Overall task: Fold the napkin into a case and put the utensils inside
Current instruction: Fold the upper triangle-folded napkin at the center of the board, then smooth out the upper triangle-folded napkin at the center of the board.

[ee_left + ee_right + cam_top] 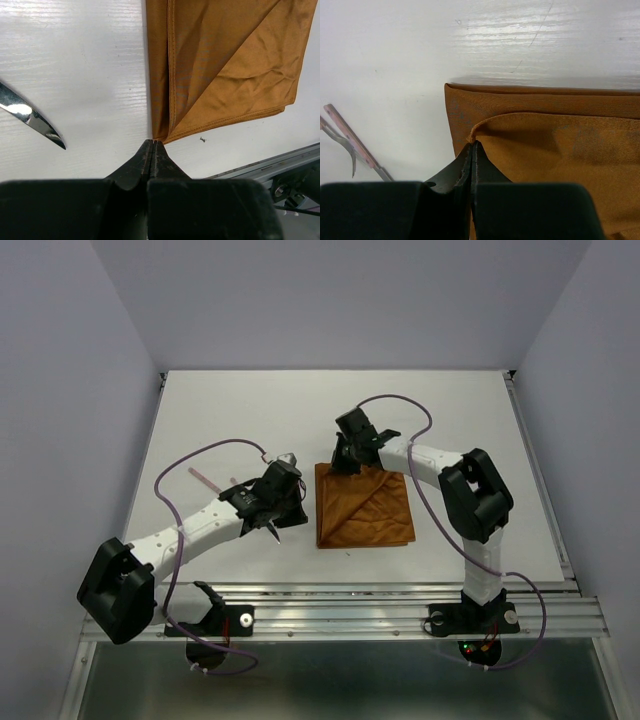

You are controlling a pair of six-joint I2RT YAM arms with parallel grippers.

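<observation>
The rust-orange napkin lies folded into a rough square mid-table, with a diagonal fold across its top layer. My right gripper is at its far-left corner, shut on the corner of the upper layer, which is slightly lifted. My left gripper is shut, its tips in the air near the napkin's near-left corner. Silver utensils lie left of the napkin: a shiny blade, and a slender piece with a pinkish handle. No finished case shows.
A thin pinkish utensil and a silver glint lie on the white table beside the left wrist. The metal front rail runs just in front of the napkin's near edge. Purple cables loop over both arms.
</observation>
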